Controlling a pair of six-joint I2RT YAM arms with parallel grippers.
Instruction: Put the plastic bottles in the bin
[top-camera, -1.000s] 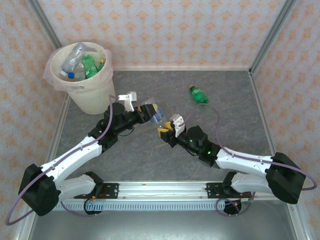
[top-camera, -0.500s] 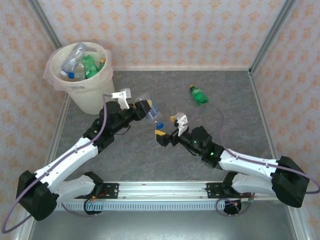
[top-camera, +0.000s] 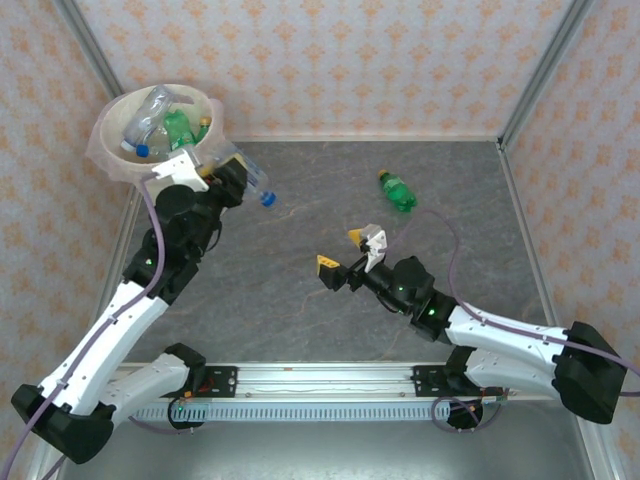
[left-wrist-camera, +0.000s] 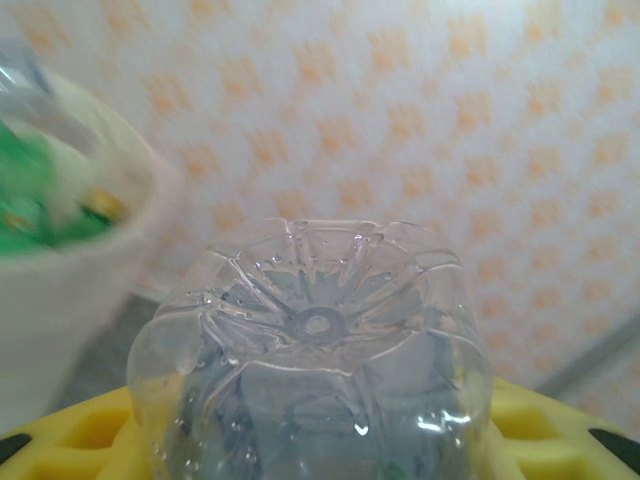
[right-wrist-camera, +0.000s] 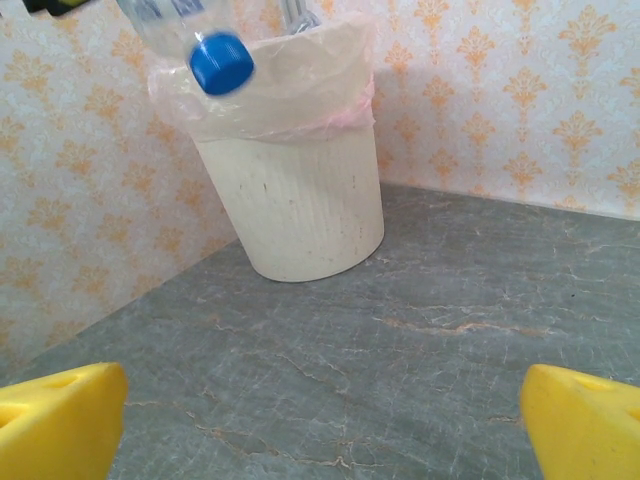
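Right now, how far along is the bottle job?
Done: several bottles, clear and green, lie in the bin. In hand: the left gripper holds a blue-capped clear bottle beside the bin's rim. Left: one green bottle lies on the table; the right gripper is open and empty.

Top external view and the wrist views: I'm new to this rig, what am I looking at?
Two robot arms are bolted at the near edge of a grey table. The top picture looks down on them; the others come from cameras on their wrists. The left gripper holds a clear plastic bottle with a blue cap near the round cream plastic bin, which has bottles inside. The right gripper is open and empty above the table, where one green plastic bottle lies.
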